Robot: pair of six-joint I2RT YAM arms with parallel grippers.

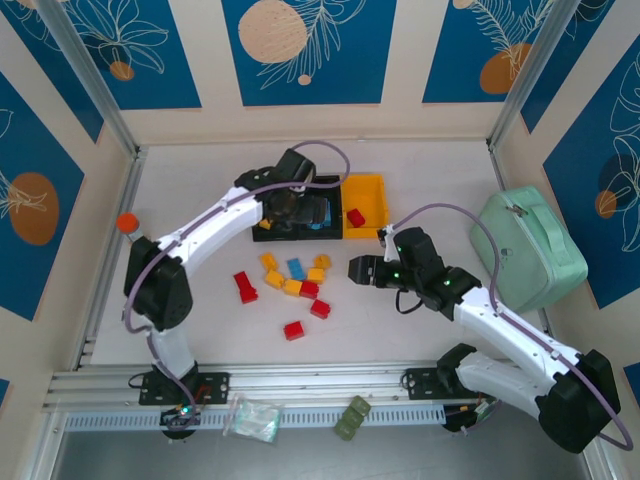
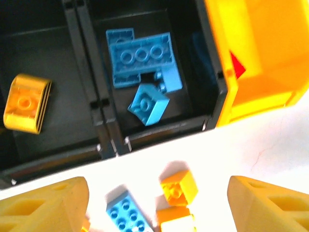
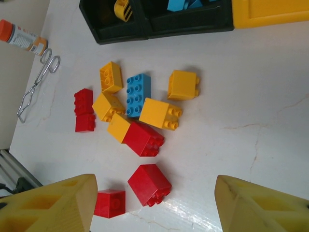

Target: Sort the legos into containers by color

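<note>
Hovering above the middle bin point(image 2: 186, 108), the left end effector point(image 2: 157, 205) is spread and empty; blue legos point(image 2: 140, 53) lie inside that bin. Beside it, the yellow bin point(image 1: 375, 188) seems to hold one red lego point(image 1: 355, 217). Loose legos point(image 3: 142, 137) lie on the worktop point(image 3: 251, 96) just before the middle bin, to the left of the spread, empty right end effector point(image 3: 154, 203).

White tabletop point(image 1: 420, 170) with faint hairline cracks, walls of blue panels point(image 1: 350, 30) printed with pale leaves and orange discs, cream strips point(image 1: 200, 60) between them, aluminium rail point(image 1: 300, 382) along the near edge, bright even light
</note>
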